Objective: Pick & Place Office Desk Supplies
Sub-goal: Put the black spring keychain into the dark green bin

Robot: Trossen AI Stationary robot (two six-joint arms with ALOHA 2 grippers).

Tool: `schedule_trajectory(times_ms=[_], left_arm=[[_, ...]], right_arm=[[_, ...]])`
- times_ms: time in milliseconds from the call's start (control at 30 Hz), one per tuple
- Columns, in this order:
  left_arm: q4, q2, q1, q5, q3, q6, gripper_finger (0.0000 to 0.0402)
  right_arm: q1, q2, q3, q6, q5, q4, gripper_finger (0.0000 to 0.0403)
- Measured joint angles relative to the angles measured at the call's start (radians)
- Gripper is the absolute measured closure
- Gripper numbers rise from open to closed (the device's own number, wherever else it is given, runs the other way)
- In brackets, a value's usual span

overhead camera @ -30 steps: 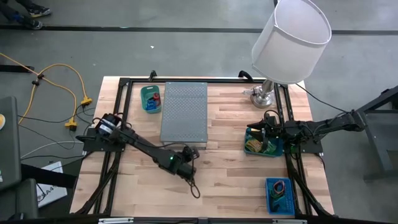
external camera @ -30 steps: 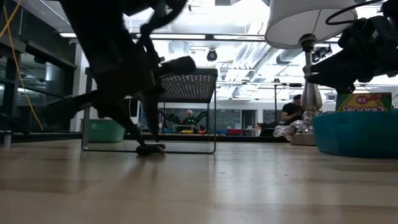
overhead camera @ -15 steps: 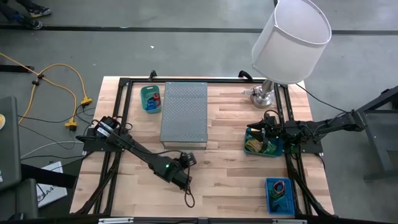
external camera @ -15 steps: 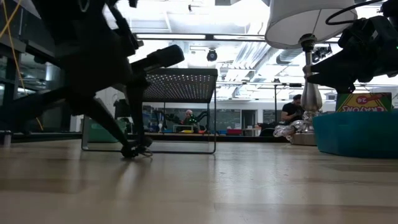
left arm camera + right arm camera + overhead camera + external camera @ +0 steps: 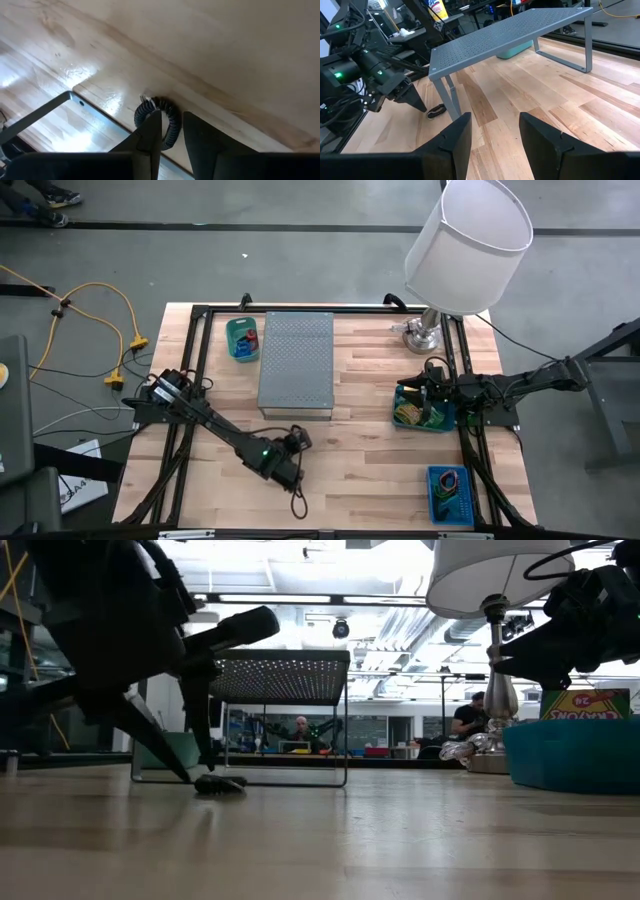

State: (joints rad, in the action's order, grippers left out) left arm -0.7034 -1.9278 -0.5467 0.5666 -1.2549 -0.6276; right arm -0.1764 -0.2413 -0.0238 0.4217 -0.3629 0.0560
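A dark coiled rubber band lies on the wood just in front of the grey shelf, flat on the top in the low view. My left gripper points down at it, part open, with one side of the loop between its fingers. My right gripper is open and waits above a teal bin at the table's right; that bin holds yellow-green packets, one printed box standing above its wall. My left gripper has one side of the dark band's loop between its two parted fingers, slanting down from the table's left. The rest of the loop sticks out past the fingertips. The band rests on the table top and is not lifted.
A grey perforated metal shelf stands at the far middle, a small teal bin to its left. A lamp with a white shade stands at the far right. A blue bin with supplies sits at the near right.
My left gripper has moved toward the table's near edge and a little left, away from the grey shelf. The dark band has slid along the table with it, staying at the fingertips.
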Motion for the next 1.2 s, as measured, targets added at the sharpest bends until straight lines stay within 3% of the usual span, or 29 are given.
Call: schedule_trajectory(times_ms=[500,733,1200], left_arm=[[-0.03,0.0,0.07,-0.076,0.0,0.045,0.0328],[-0.033,0.001,0.087,-0.166,0.0,0.05,0.0328],[-0.036,0.002,0.094,-0.178,-0.001,0.059,0.0344]], right_arm=[[0.0,0.0,0.0,0.0,0.0,0.0,0.025],[0.0,0.0,0.0,0.0,0.0,0.0,0.025],[0.0,0.0,0.0,0.0,0.0,0.0,0.025]])
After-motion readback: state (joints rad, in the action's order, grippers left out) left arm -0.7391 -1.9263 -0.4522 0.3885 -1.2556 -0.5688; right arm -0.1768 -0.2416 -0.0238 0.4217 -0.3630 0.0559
